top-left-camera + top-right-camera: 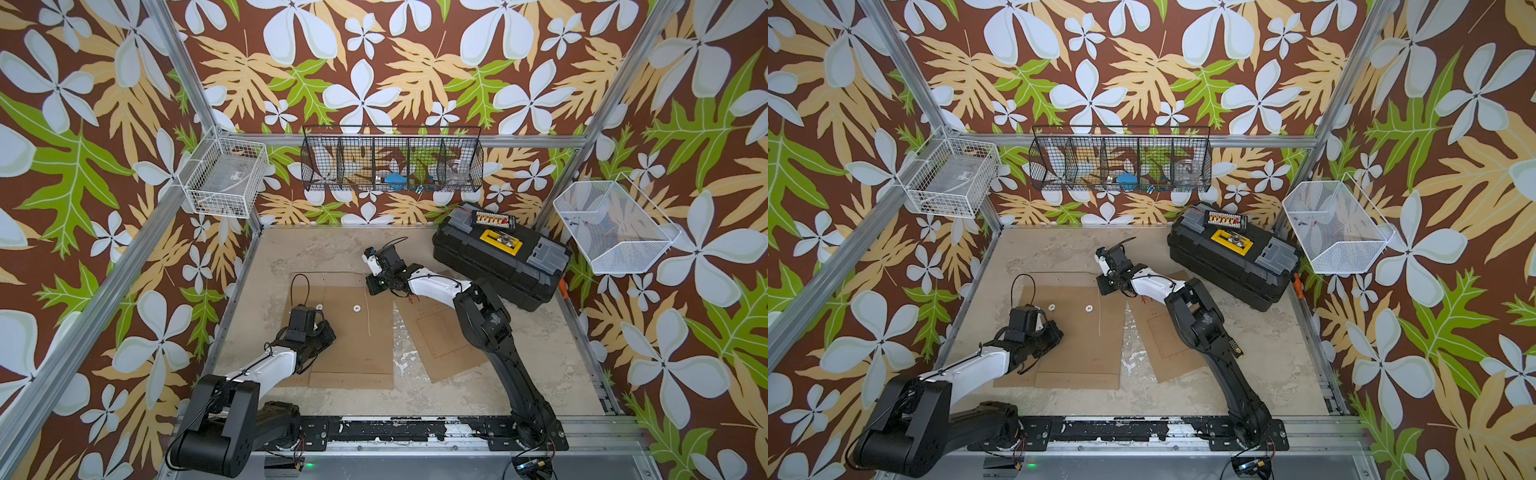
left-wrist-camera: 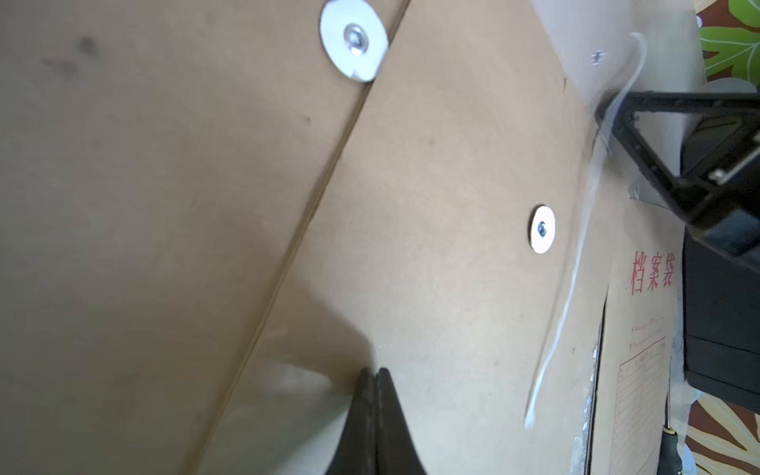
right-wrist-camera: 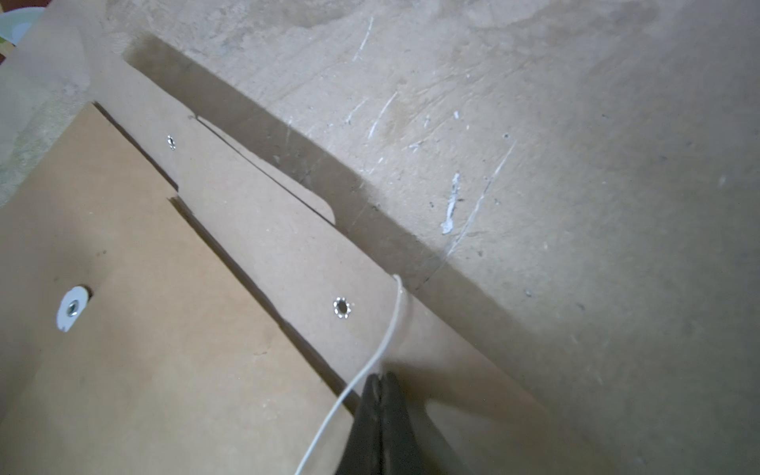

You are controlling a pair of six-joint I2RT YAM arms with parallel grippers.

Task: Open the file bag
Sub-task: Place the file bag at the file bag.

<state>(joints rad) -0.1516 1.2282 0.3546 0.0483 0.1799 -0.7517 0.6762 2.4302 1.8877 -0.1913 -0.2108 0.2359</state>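
Midway across the beige surface point(image 1: 415, 395), the flat brown paper file bag point(image 1: 357, 332) needs left jaws, shut and empty, pressing it down while right jaws, shut on its flap point(image 3: 267, 230), lift.

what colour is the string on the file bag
White. The string shows best in the right wrist view, against the brown file bag.

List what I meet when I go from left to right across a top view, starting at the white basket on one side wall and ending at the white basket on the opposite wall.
white wire basket → left end effector → right end effector → black toolbox → white mesh basket
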